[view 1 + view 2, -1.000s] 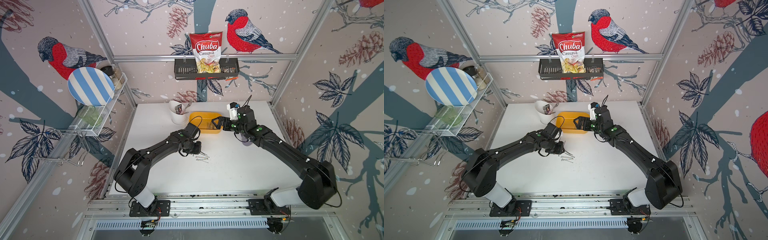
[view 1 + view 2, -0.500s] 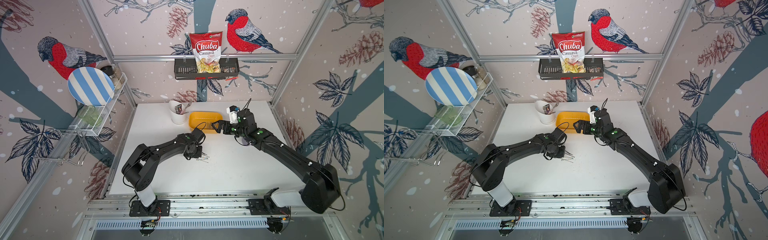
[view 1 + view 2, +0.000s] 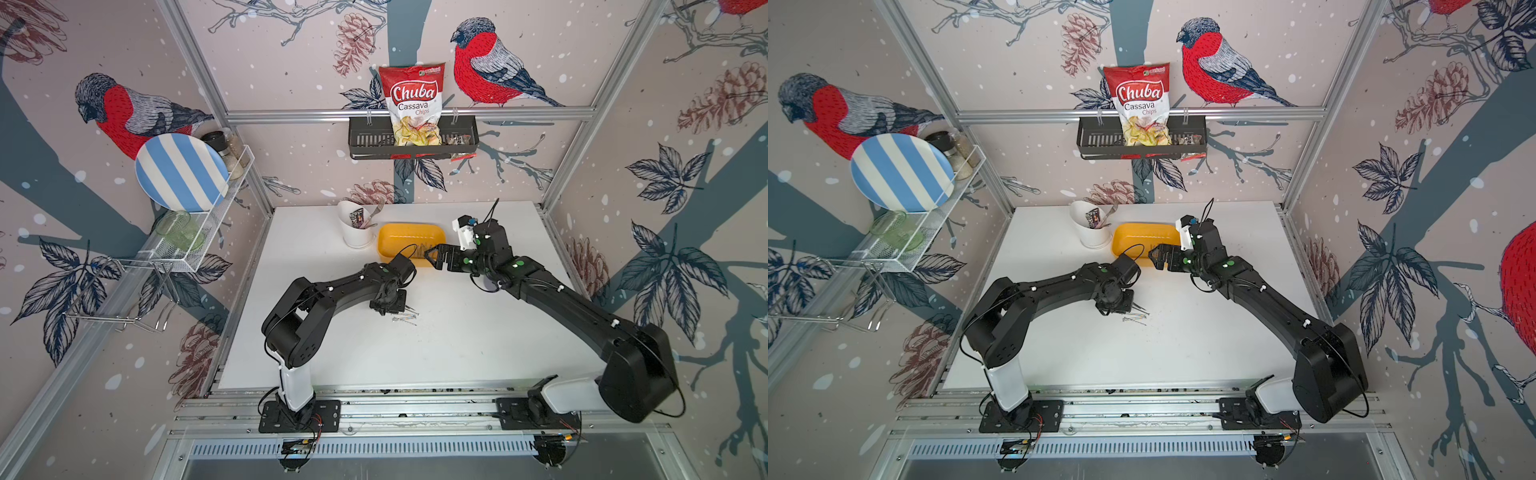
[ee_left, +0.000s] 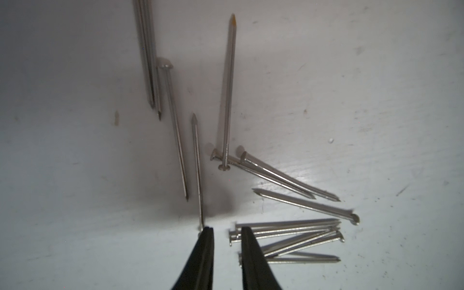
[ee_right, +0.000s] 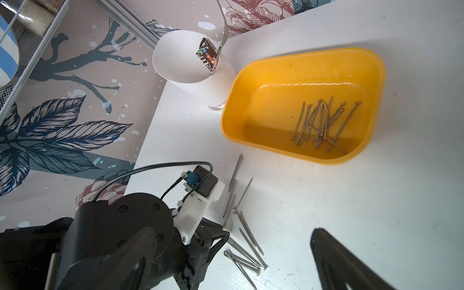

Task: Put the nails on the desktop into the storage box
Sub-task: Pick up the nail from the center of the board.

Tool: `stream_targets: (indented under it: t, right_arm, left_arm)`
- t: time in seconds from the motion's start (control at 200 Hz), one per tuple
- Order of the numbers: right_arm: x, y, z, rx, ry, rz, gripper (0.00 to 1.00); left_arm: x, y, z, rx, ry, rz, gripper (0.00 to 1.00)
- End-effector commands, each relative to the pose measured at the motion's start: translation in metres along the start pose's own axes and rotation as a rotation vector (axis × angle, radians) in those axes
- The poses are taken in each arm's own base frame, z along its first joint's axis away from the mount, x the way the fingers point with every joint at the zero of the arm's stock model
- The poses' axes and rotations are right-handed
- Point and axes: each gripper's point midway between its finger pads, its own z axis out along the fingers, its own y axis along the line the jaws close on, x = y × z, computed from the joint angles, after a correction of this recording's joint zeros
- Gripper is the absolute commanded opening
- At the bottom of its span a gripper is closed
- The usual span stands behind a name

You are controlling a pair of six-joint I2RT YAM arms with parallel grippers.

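Left tool (image 4: 226,229), tips narrowly apart, has eased down over bench (image 3: 457,340) nails (image 4: 276,173) at six o'clock from the storage box (image 3: 399,241), so another pick looks imminent.

- The red-and-white glossy snack bag (image 3: 411,104), standing in the black slotted metal wall basket (image 3: 365,139), read "Chuba Cassava Chips".
- The small dark sweet packet (image 5: 207,56) in the white plastic cup (image 5: 175,60) bore lettering too blurred to read.
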Motion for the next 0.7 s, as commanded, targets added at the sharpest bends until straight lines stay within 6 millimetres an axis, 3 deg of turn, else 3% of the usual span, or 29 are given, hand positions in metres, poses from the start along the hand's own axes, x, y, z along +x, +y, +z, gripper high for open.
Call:
stream_targets:
  t: [0.0, 0.695]
  right_arm:
    - [-0.0026, 0.0032, 0.0011, -0.019, -0.002, -0.013, 1.0]
    - [0.0017, 0.0, 0.0081, -0.021, 0.017, 0.005, 1.0]
  left_arm:
    - [0.0027, 0.0055, -0.001, -0.035, 0.015, 0.024, 0.24]
    - [0.0028, 0.0133, 0.007, -0.069, 0.031, 0.035, 0.25]
